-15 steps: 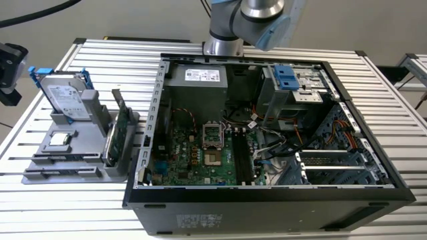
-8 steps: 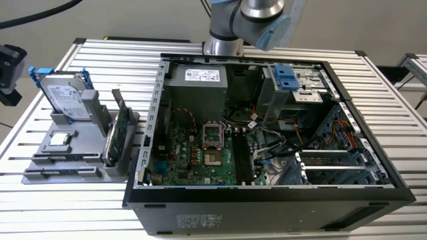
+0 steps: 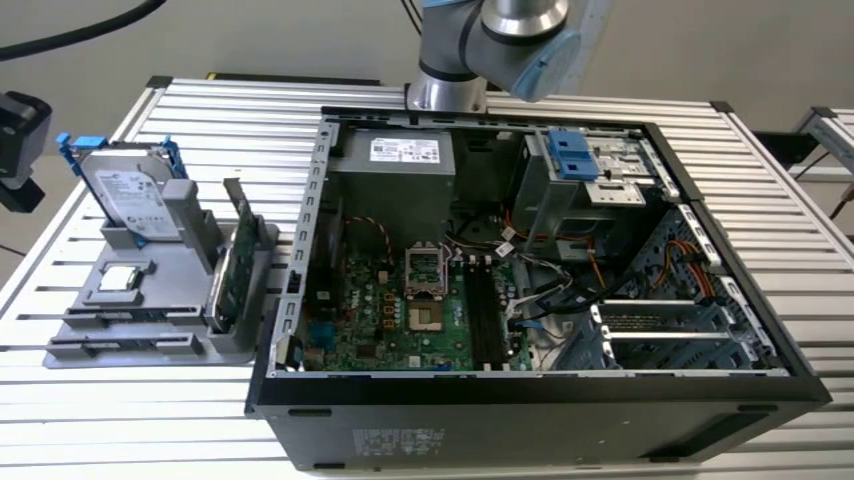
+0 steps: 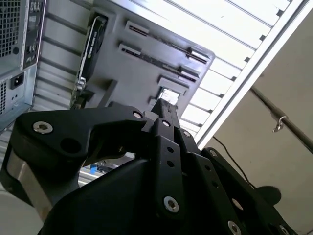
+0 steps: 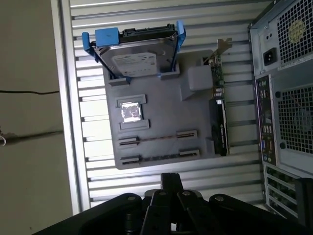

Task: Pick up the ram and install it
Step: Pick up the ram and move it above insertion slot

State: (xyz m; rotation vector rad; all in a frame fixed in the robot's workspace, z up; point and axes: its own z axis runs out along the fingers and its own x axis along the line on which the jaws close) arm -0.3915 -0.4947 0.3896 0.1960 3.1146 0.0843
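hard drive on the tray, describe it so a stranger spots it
On the slatted metal table, find the grey tray at the exterior view's left of the open computer case. The hard drive stands upright at the tray's far end in that view. It is the silver slab in a blue bracket, unlike the green card on edge nearer the case or the square chip lying flat.

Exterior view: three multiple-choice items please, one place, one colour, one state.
1. Where is the grey tray relative to the computer case? A. on the exterior view's left B. on the exterior view's right C. inside it
2. Colour of the bracket on the hard drive? A. red B. blue C. yellow
3. The case's side is: A. closed B. taped over C. open

1 A: the tray lies beside the case on that side.
2 B: a blue frame surrounds the drive.
3 C: the motherboard shows inside.
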